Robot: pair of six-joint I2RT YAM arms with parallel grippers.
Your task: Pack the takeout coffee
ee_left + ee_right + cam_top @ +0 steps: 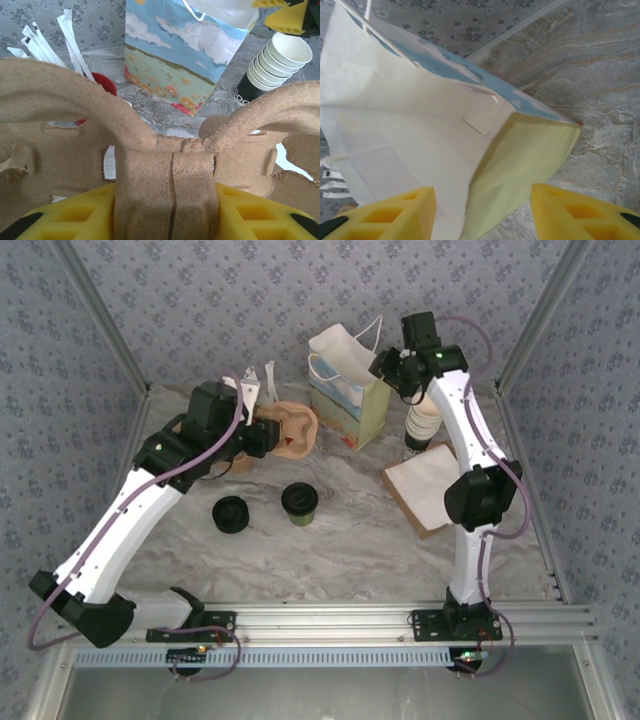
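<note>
Toward the near middle of the table (360,540), takeout coffee (300,502): it stands upright with its lid on, and neither arm touches it. A flat black lid (232,513) lies near its left.
Left gripper (165,212): clenched on the central handle of the pulp cup carrier (65,95), with a yellow finger pressing on each side. The carrier is held toward the far left of the table, beyond the coffee.
Right gripper (481,200): closing, with its fingers about half open and straddling the top rim of the gift bag (345,400). The bag wall runs between them and is not pinched.
Gift bag: upright near the far edge, with its mouth open.
Neighbours: a stack of white cups (280,57) stands just right of the bag, and napkins (425,475) lie toward the right edge.
Step in hand (judged): readying the carrier for the cup while the right arm prepares to steady the bag.
Doing it well:
- Set the carrier down flat on bare table beside the coffee, wells up, and let go only once it sits level.
- Take the cup by its green body below the lid and hold it vertical.
- Close the right fingers lightly on the rim, enough to hold the mouth open without creasing it.
Risk (judged): a tilted carrier or a squeezed lid could spill the coffee, and a hard tug at the rim could topple the bag into the cup stack.
</note>
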